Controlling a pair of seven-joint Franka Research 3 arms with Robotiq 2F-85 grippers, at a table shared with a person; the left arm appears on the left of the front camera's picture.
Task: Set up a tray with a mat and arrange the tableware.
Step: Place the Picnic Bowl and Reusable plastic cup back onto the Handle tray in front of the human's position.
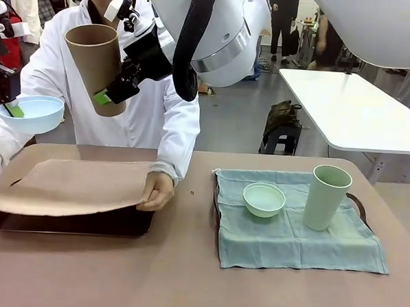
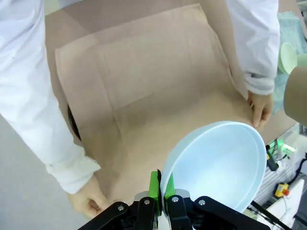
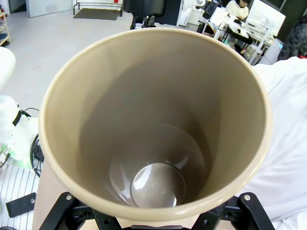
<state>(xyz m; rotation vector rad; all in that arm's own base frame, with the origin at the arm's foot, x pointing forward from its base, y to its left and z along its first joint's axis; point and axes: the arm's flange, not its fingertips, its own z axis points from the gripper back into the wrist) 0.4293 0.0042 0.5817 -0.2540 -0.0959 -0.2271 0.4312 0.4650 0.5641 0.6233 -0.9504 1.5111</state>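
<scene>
both arms hang clear above the table's left end so the person can spread the tan mat over the dark tray, left gripper pinching the blue bowl by its rim, right gripper clamping the brown cup.
</scene>
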